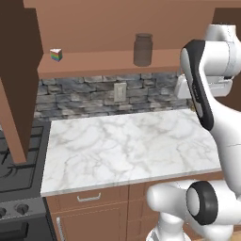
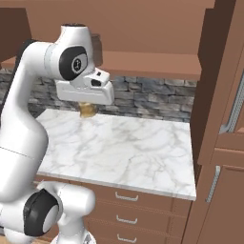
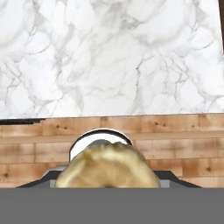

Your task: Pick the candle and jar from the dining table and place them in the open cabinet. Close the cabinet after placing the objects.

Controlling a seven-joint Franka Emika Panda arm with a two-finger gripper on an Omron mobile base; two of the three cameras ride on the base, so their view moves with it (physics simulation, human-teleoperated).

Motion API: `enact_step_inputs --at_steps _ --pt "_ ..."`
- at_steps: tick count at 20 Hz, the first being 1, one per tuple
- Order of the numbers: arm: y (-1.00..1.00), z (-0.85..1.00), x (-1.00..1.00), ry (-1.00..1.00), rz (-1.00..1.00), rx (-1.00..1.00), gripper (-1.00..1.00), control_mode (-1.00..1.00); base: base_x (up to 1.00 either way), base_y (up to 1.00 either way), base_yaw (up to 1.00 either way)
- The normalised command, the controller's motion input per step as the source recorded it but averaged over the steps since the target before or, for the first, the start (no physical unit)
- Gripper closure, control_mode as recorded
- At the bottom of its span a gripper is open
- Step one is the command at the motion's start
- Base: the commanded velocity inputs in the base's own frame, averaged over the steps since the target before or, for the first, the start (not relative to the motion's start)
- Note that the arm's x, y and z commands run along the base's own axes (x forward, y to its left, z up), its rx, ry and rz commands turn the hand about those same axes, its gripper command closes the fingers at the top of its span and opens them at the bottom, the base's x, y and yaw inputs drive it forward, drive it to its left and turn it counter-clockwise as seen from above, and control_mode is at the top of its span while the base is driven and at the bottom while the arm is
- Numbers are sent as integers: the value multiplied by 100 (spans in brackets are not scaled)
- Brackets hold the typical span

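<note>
My gripper (image 2: 87, 110) hangs in front of the marble counter (image 2: 119, 147), shut on the candle (image 2: 87, 109), a squat yellow-gold cylinder. In the hand view the candle (image 3: 107, 168) sits between the fingertips at the bottom. The grey jar (image 1: 142, 49) stands upright on the wooden shelf (image 1: 94, 63) of the open cabinet, above the counter. The cabinet's left door (image 1: 16, 80) stands swung out. The dining table is out of view.
A small rainbow-striped wedge (image 1: 56, 54) sits at the shelf's left end. A stove (image 1: 14, 179) adjoins the counter on the left. A stone backsplash with an outlet (image 1: 120, 92) runs behind. Brown drawers (image 2: 126, 207) sit below, and tall doors with a silver handle (image 2: 236, 107) stand to the right.
</note>
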Motion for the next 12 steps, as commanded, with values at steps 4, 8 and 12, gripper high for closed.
enact_step_inputs --at_steps 4,8,12 --pt "-8 43 28 0 0 0 100 -100 0 0 0" --pt "-12 32 34 -8 0 0 100 -100 0 0 0" --pt "-8 25 19 -20 0 0 100 -100 0 0 0"
